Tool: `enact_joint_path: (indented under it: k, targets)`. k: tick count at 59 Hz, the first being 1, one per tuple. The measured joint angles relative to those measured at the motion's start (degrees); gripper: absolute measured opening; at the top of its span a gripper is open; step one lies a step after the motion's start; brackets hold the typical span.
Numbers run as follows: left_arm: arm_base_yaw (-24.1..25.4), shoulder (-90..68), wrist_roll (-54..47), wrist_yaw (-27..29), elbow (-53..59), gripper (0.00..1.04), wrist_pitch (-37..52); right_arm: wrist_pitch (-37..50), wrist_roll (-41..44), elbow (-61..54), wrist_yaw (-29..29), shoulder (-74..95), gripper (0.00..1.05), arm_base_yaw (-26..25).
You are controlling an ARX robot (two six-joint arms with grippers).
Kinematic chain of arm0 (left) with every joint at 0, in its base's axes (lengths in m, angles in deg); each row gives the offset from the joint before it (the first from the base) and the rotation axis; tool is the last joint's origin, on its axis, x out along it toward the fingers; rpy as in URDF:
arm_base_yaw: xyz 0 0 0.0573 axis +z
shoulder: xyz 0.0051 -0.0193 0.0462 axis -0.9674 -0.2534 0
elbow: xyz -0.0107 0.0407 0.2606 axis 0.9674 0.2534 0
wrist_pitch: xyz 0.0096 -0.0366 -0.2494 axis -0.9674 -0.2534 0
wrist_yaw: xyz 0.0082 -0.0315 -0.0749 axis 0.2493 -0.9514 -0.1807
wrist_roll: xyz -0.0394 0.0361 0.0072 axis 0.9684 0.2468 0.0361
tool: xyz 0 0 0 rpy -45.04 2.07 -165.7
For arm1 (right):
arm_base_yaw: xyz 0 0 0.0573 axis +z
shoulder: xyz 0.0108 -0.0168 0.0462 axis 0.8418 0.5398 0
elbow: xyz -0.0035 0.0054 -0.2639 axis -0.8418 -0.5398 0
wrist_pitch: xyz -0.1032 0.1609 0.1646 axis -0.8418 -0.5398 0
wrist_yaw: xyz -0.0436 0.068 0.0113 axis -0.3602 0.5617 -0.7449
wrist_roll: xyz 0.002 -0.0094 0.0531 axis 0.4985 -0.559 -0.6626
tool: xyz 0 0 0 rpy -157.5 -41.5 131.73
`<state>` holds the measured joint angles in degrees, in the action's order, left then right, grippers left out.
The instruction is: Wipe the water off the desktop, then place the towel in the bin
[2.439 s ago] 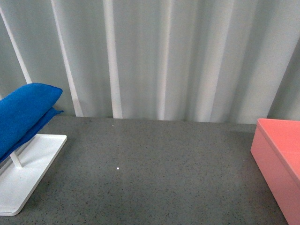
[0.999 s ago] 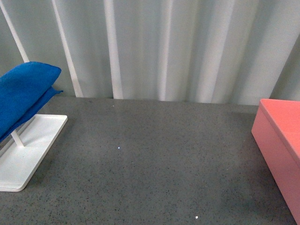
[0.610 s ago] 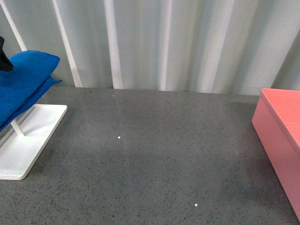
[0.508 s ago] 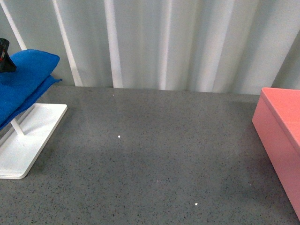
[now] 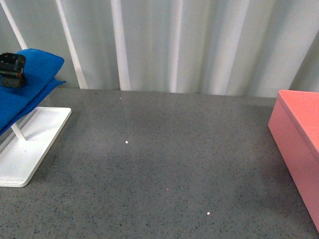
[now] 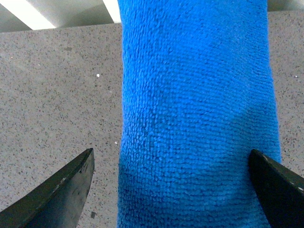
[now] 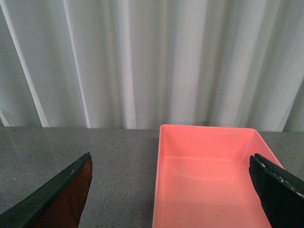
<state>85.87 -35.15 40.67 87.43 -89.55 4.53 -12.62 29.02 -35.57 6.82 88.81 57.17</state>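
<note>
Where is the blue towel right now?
Far left in the front view, the towel lies draped over the white rack standing on the desktop. The open left gripper straddles it, one finger on each side.

A pale grey-white curtain [image 5: 189, 45] hangs in long vertical pleats across the whole background, with brighter white folds catching the light, and it also fills the upper half of the right wrist view. At the far left of the front view, a flat white rack base [image 5: 35, 144] with rounded corners lies on the table [image 5: 199, 164], running diagonally out of frame, and a thin pale post [image 5: 17, 132] rises from it at a slant. Two tiny bright white specks, one near the middle [image 5: 126, 142] and one nearer the camera [image 5: 208, 213], dot the table, well apart from each other.
</note>
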Motion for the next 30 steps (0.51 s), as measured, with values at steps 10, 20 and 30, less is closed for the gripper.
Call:
enact_joint_path:
  k: [10,20,30]
  targets:
    - [-0.1,-0.1,0.5,1.4,0.7,0.98,-0.6,0.0,0.0,0.0,0.0,0.0,0.98,0.0]
    - [-0.3,-0.1,1.2,1.4,0.7,0.72,-2.0,0.0,0.0,0.0,0.0,0.0,0.98,0.0]
    - [-0.4,1.0,2.6,-0.4,1.0,0.46,-2.4,0.0,0.0,0.0,0.0,0.0,0.98,0.0]
